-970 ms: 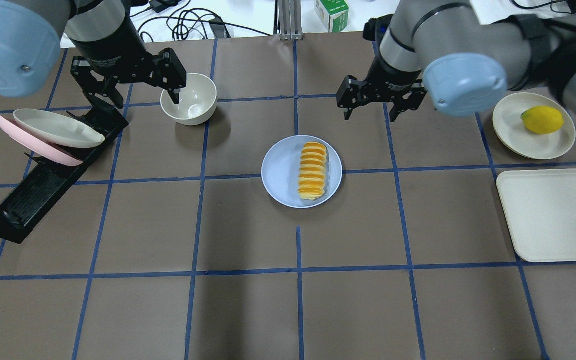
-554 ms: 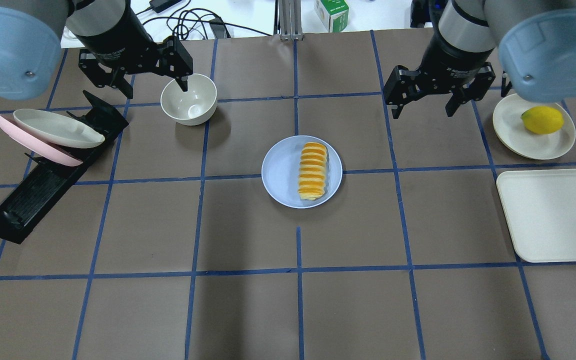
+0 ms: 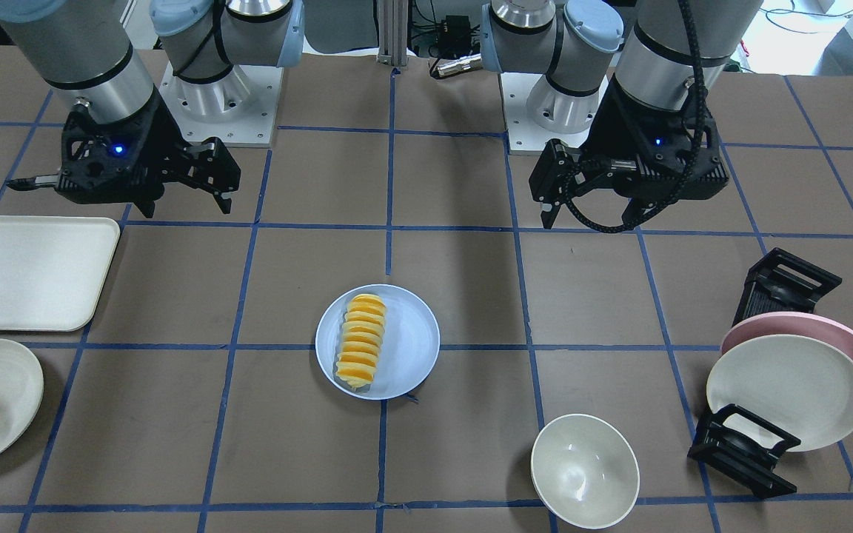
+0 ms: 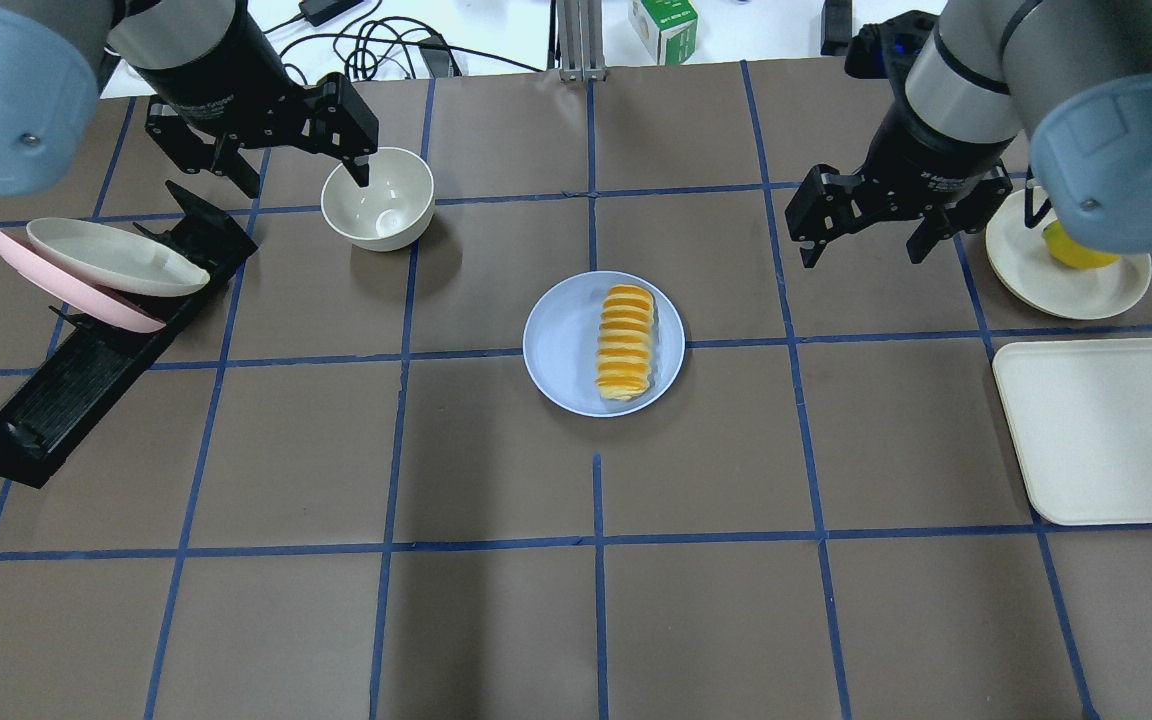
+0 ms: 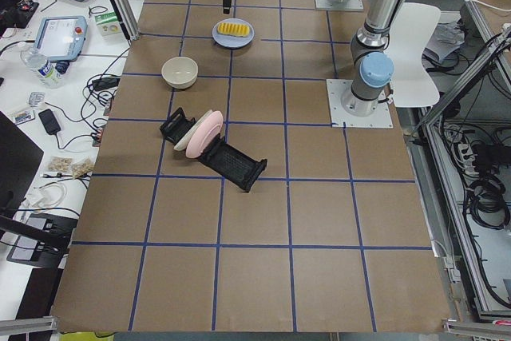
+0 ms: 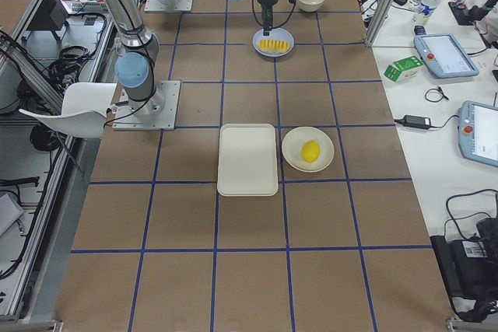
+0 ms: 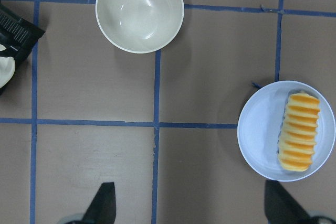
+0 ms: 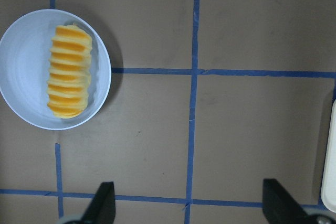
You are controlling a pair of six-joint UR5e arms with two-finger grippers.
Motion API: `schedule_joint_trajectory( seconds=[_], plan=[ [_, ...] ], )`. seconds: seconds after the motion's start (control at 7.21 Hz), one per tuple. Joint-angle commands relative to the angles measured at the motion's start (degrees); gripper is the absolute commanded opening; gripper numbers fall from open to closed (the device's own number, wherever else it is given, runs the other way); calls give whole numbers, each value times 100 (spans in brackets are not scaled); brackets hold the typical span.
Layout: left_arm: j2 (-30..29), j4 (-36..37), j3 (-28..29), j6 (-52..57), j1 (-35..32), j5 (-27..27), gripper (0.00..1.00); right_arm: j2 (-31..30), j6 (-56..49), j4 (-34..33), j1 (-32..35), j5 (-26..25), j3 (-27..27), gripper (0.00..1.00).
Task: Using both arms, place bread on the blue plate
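The bread point(image 4: 626, 343), a ridged orange-yellow loaf, lies lengthwise on the right half of the blue plate point(image 4: 558, 345) at the table's middle. Both also show in the front view as bread point(image 3: 361, 340) on plate point(image 3: 408, 344), and in the wrist views as bread point(image 7: 299, 132) and bread point(image 8: 69, 72). My left gripper point(image 4: 304, 182) is open and empty, hovering high above the table, far left of the plate. My right gripper point(image 4: 866, 255) is open and empty, up and to the right of the plate.
A cream bowl point(image 4: 378, 198) stands left of centre. A black rack point(image 4: 86, 370) holds a pink plate point(image 4: 86, 295) and a cream plate point(image 4: 116, 258) at the left. A cream plate point(image 4: 1071, 285) with a yellow fruit point(image 4: 1066, 252) and a cream tray point(image 4: 1106, 430) are at the right.
My right gripper has swung right, away from the plate, towards the fruit plate, and its joint cap now covers part of the fruit. My left gripper shifted slightly. The bread has not moved.
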Motion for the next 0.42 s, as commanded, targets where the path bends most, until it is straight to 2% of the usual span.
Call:
schedule_joint_trajectory(
  seconds=[0.0,0.28],
  plan=[
    [56,-204,-5,30,-4,231,100,-67,47,429,-170,-426,-70,100],
    [82,-266,-40,30,4,232,100,-6,64,283,-152,-229,-200,100]
  ],
)
